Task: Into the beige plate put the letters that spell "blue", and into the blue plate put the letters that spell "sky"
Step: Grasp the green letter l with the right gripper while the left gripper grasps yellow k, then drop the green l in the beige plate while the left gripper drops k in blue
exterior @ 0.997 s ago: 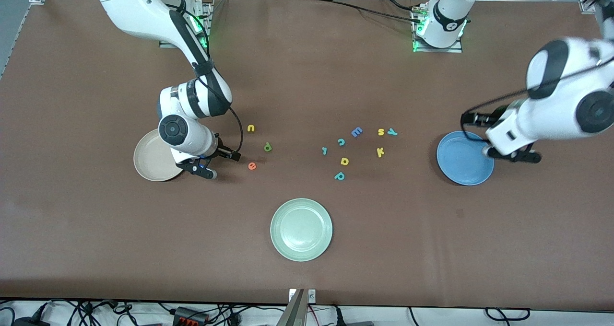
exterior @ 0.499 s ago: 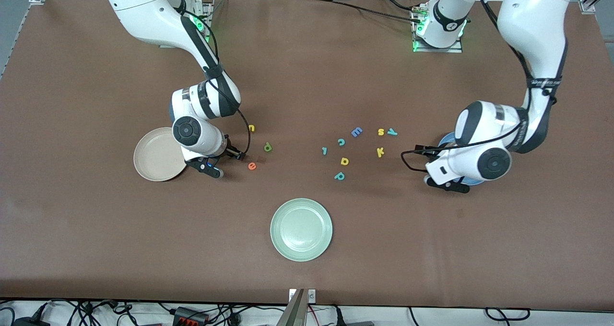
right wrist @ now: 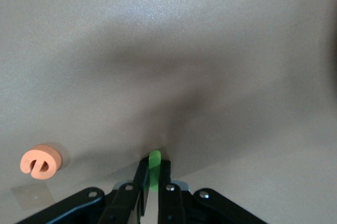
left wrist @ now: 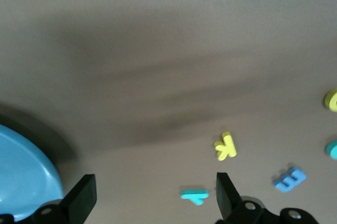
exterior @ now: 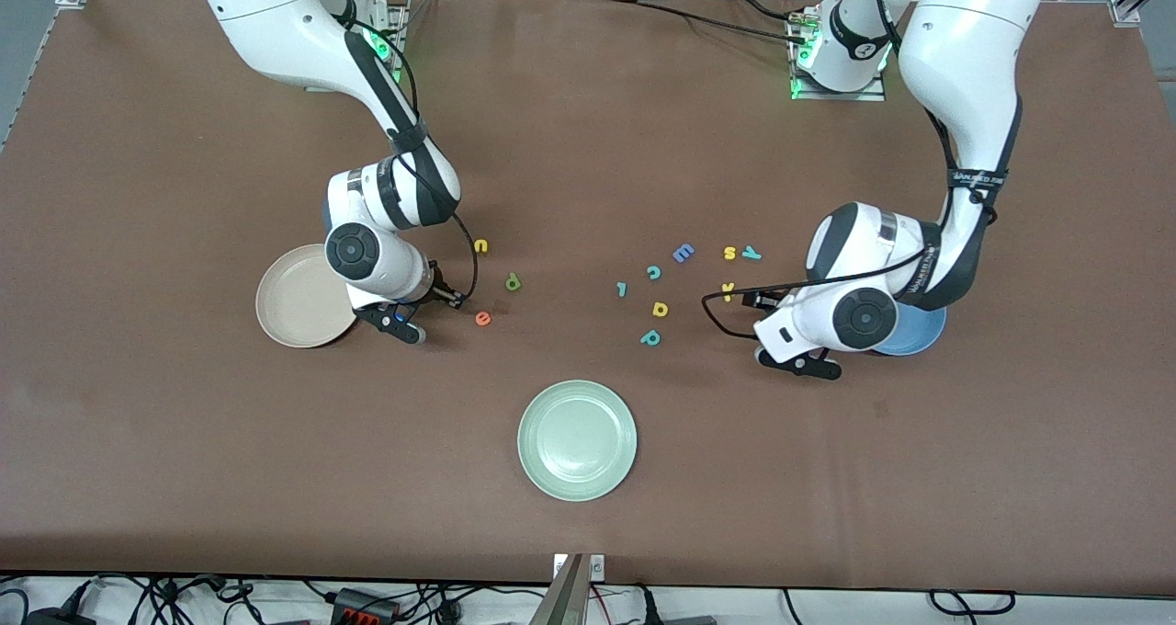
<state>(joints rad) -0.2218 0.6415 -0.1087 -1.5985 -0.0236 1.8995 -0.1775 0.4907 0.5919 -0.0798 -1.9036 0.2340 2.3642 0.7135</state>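
My right gripper (exterior: 434, 296) is down at the table beside the beige plate (exterior: 294, 299), shut on the thin green l (right wrist: 154, 161), which stands between its jaws (right wrist: 154, 174). The orange e (exterior: 483, 318) (right wrist: 41, 161) lies close by, with the green b (exterior: 513, 282) and yellow u (exterior: 480, 245) farther from the front camera. My left gripper (exterior: 767, 300) (left wrist: 154, 203) hangs open beside the blue plate (exterior: 919, 335) (left wrist: 21, 176), near the yellow k (exterior: 728, 289) (left wrist: 226, 148). The teal y (exterior: 751, 253) (left wrist: 195, 195) shows between its fingers. The yellow s (exterior: 729, 253) lies beside the y.
A pale green plate (exterior: 577, 439) sits near the table's front edge. Mid-table lie a blue m (exterior: 683, 253), teal c (exterior: 653, 272), teal l (exterior: 621, 289), a yellow letter (exterior: 660, 309) and teal p (exterior: 650, 337).
My right gripper has shut on the green l beside the beige plate. My left arm has swung from over the blue plate toward the k and y, its gripper still open.
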